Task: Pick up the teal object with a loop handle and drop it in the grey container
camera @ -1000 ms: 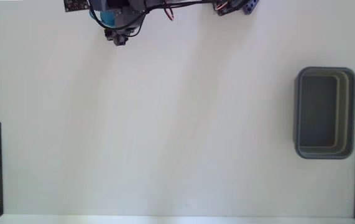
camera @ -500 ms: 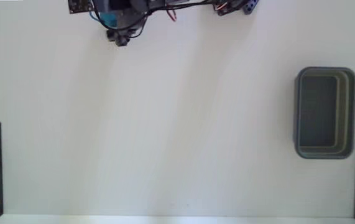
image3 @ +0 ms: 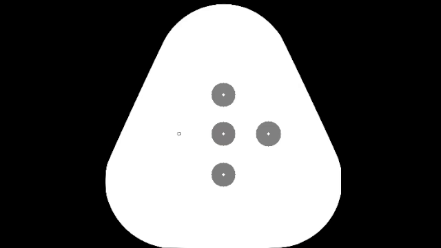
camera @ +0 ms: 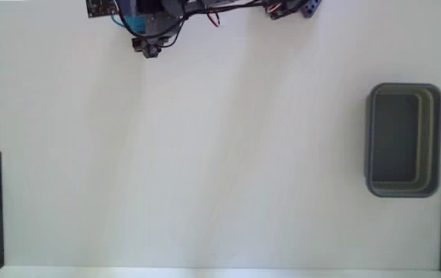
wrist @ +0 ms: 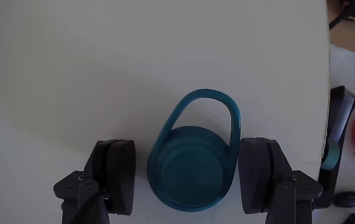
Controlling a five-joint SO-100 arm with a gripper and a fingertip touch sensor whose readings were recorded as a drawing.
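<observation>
Two pads of the pincer (wrist: 191, 177) stood apart, one on each side of the teal object with a loop handle (wrist: 193, 168), with a sliver of gap on both sides, so nothing was clamped yet. In the wrist view the teal object sat on the white desk (wrist: 71, 74) directly between the pads, round body nearest the wrist and its thin loop lying flat, pointing away past the fingertips. It looked like light, stiff, smooth plastic, likely slippery. My call was to take hold across the round body where the pads already lined up, not on the loop, which looked too thin and could flex or twist out. A moderate squeeze should do; the round wall could squirt forward if the pads closed off-centre. In the fixed view the arm sat at the top edge, and only a speck of teal showed under it. The grey container (camera: 404, 140) stood well apart from the pincer, far to the right in that view, apparently empty.
</observation>
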